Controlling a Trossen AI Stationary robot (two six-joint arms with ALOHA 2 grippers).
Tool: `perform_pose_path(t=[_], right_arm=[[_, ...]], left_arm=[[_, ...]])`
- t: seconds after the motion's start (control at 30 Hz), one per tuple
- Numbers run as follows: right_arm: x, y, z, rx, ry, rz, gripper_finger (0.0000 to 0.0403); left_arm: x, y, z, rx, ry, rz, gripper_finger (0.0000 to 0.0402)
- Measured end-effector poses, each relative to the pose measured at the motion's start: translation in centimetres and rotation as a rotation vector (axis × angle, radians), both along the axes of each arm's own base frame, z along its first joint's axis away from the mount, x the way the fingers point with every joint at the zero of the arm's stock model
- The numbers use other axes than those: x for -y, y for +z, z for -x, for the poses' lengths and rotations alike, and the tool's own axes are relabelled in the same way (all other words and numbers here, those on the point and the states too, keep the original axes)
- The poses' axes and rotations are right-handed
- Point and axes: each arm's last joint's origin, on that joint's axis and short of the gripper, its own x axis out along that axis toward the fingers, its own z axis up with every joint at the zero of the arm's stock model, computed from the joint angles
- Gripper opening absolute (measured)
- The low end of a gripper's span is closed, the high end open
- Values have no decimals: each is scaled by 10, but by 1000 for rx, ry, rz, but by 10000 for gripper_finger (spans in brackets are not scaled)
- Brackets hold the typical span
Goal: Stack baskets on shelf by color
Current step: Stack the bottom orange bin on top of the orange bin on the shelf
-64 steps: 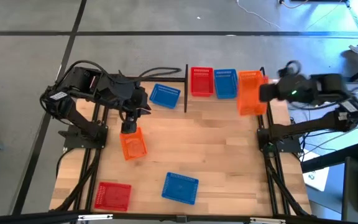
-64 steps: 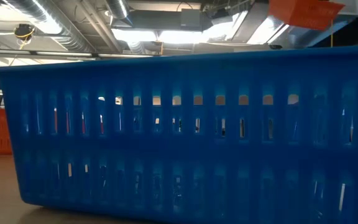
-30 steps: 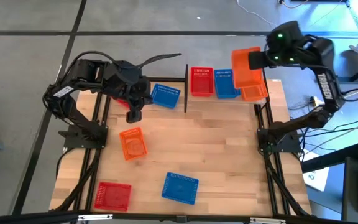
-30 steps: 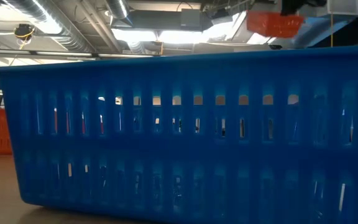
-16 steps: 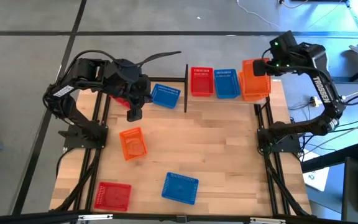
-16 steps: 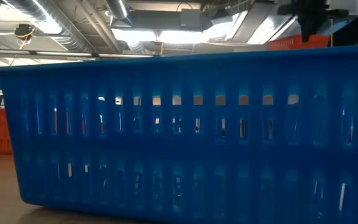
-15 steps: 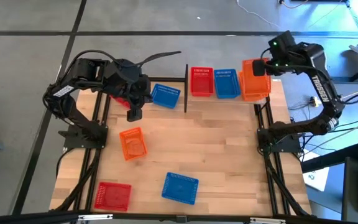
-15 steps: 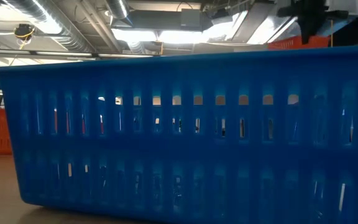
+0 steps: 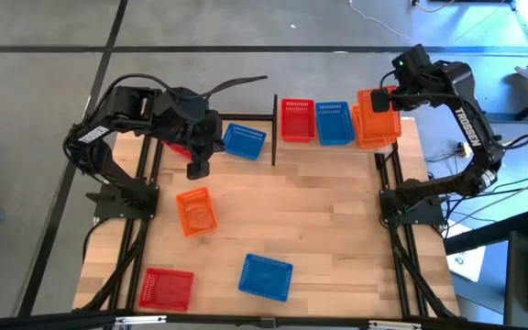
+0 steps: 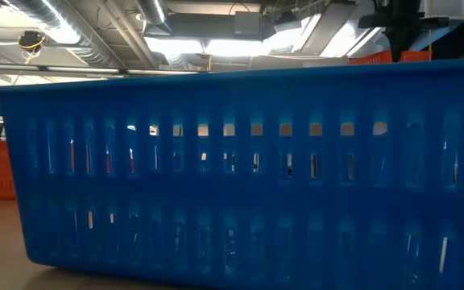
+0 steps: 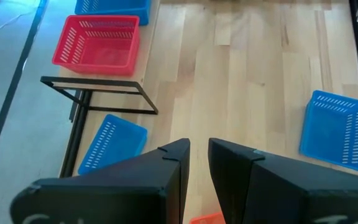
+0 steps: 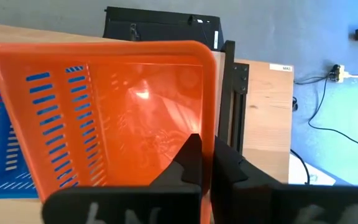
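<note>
Glossy plastic baskets (image 9: pixel 375 119) — matt wood shelf (image 9: pixel 407 133)

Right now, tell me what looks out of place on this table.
The orange basket held by the right gripper sits crooked on the orange one below it at the shelf's right end. A blue basket lies just outside the shelf, beside its left post.

Blue basket (image 10: pixel 240 169) filling the foreground

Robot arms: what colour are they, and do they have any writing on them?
Both arms are black and jointed, with black cables. The right arm carries white lettering along its side and the left arm a small white label. Each tool ends in two flat, dark, wedge-shaped fingers.
</note>
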Motion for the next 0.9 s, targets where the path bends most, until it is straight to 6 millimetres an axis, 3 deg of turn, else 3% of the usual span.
perform_pose_path(t=[0.5,0.73,0.9], right_arm=[[1,-3,-2,42,5,-34,0],[2,-34,-3,-31,1,-141,0],[3,-39,-3,-42,13,-146,0]], left_arm=[[0,0,0,0,3,3,51],[0,0,0,1,2,3,51],[0,0,0,0,2,2,51]])
